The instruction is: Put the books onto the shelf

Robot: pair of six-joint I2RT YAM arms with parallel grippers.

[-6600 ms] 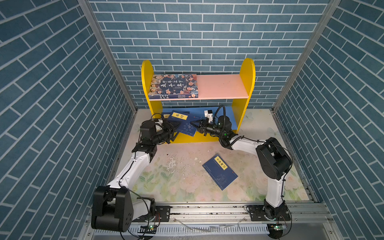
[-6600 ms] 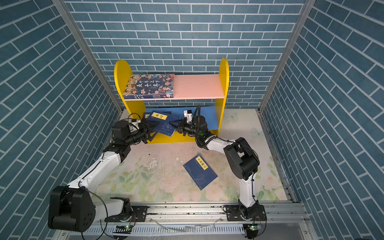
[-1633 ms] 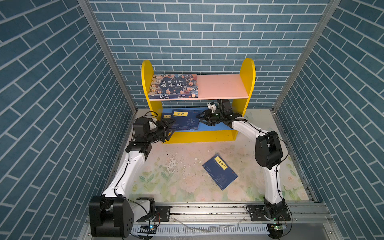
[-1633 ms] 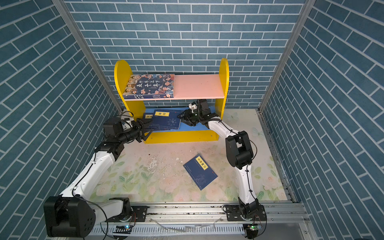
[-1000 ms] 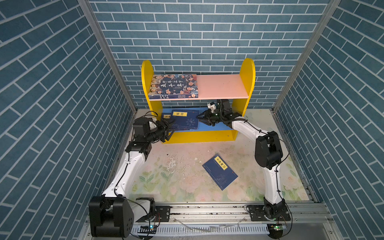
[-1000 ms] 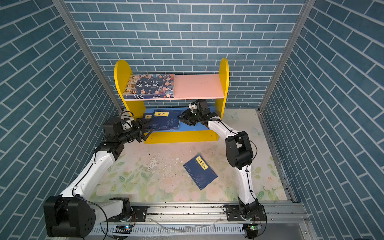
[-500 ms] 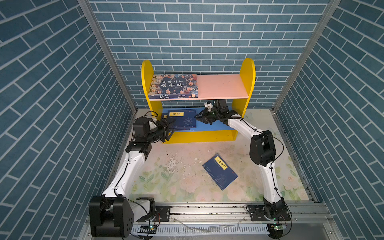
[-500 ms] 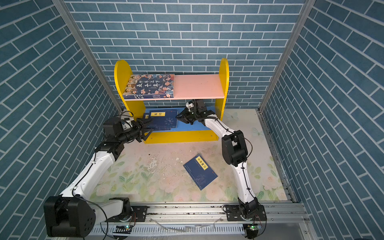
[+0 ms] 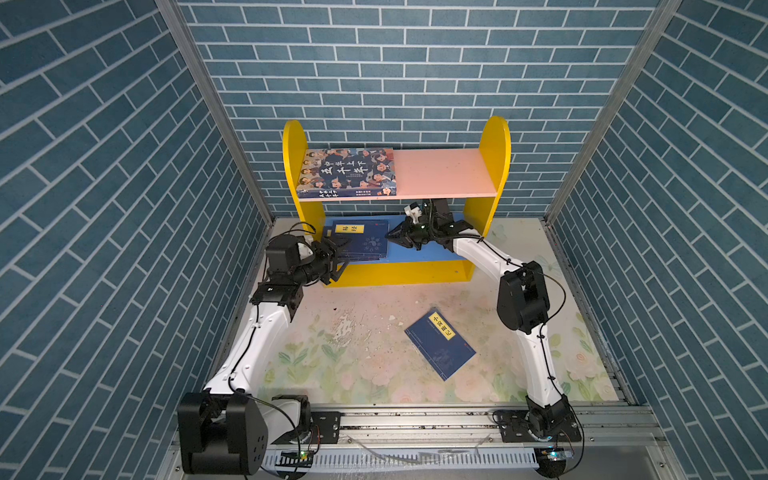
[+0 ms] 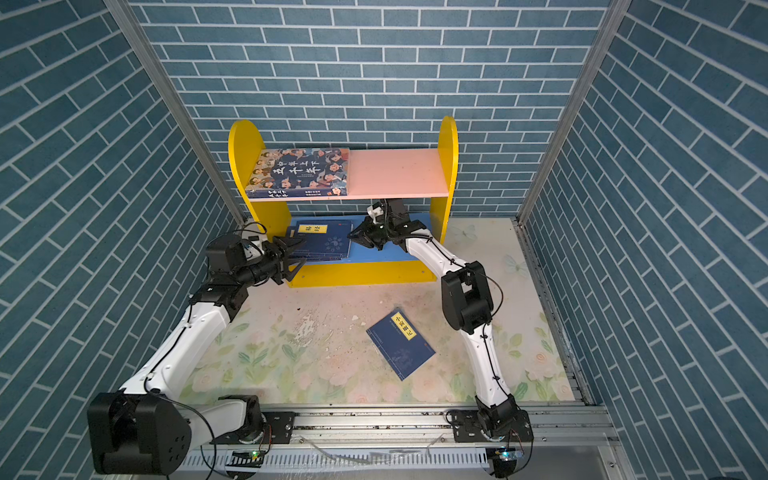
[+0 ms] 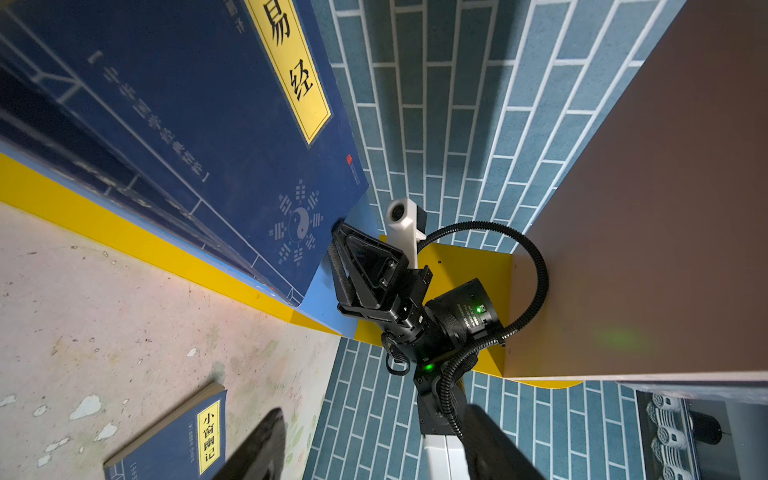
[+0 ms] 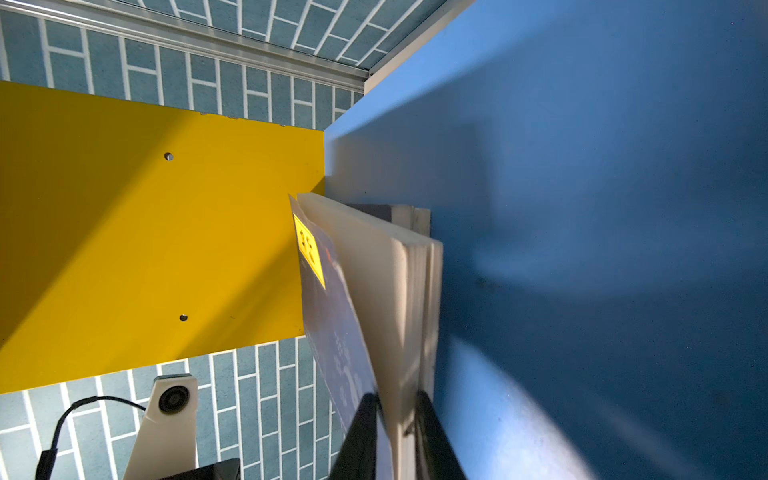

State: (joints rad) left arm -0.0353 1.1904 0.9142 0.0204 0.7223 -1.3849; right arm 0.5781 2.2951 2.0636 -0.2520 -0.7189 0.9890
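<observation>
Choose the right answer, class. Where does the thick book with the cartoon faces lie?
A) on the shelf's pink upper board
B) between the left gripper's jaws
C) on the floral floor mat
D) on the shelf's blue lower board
A: in both top views the thick book lies flat on the left part of the pink upper board, against the yellow side panel.

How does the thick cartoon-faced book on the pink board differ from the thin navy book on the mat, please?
The thick book with cartoon faces lies on the pink upper board; the thin navy book with a yellow title label lies on the floral mat, not yet shelved. The thick book sits square to that board; the thin one lies skewed. Both lie flat, cover up.
</observation>
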